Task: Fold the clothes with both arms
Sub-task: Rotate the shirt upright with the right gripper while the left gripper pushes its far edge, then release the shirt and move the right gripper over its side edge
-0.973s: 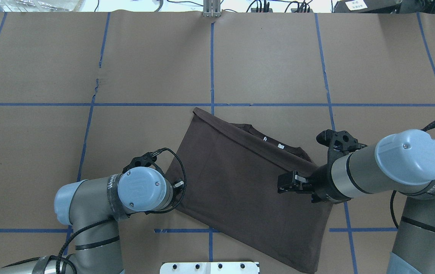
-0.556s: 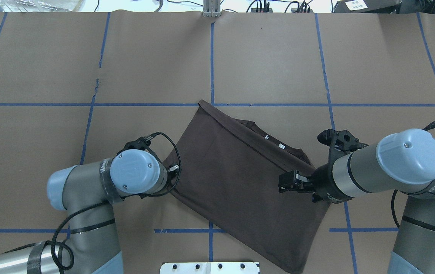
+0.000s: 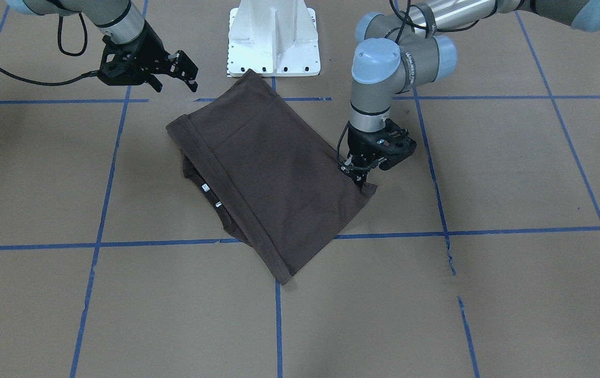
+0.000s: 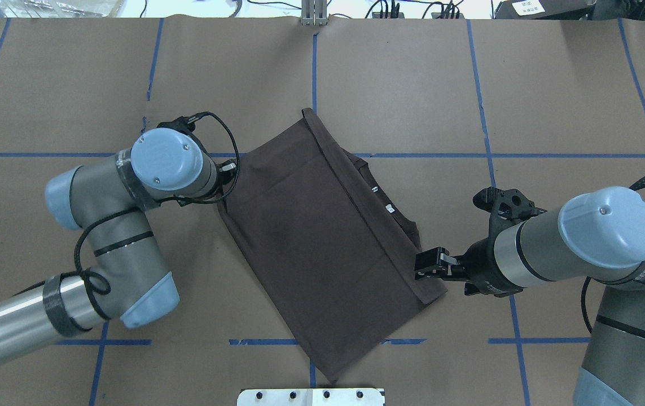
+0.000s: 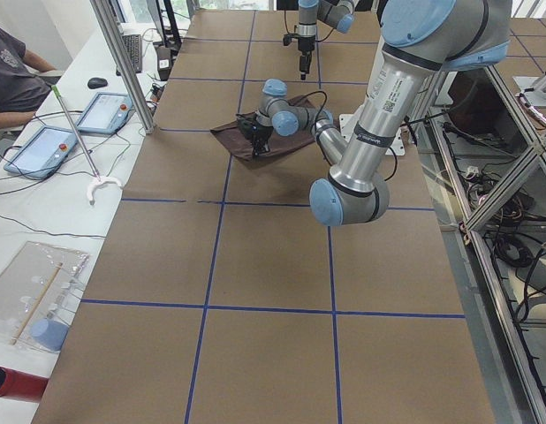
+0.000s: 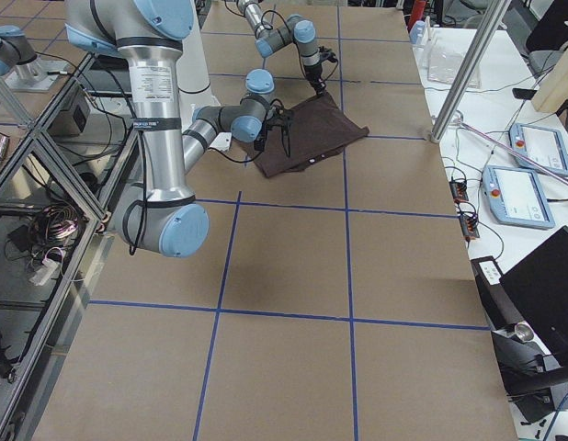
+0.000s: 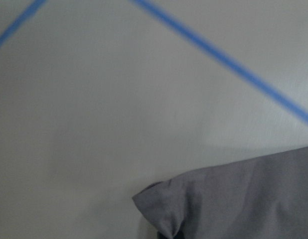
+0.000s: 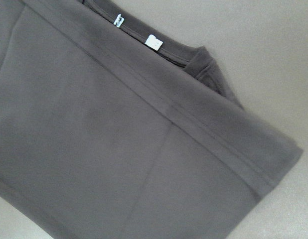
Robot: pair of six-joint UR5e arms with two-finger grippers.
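Note:
The dark brown T-shirt (image 4: 322, 242) lies folded and slanted across the middle of the table, with its collar and pale labels (image 4: 381, 200) showing on its right side. My left gripper (image 3: 361, 182) points straight down and is shut on the shirt's left corner; the left wrist view shows that pinched corner (image 7: 233, 199). In the overhead view the left wrist (image 4: 167, 160) hides the fingers. My right gripper (image 4: 421, 267) is open and empty, raised over the shirt's right edge. The right wrist view shows the folded shirt (image 8: 119, 149) and collar below it.
The white pedestal base (image 3: 273, 42) stands at the robot's side of the table, just behind the shirt. Blue tape lines (image 4: 314, 84) cross the brown paper cover. A metal post (image 5: 123, 66) and the operators' tablets (image 5: 103, 113) stand along the far side.
My left arm has swung away from the robot, dragging the shirt's corner with it; the shirt has slid and turned toward the far side. My right gripper has barely moved.

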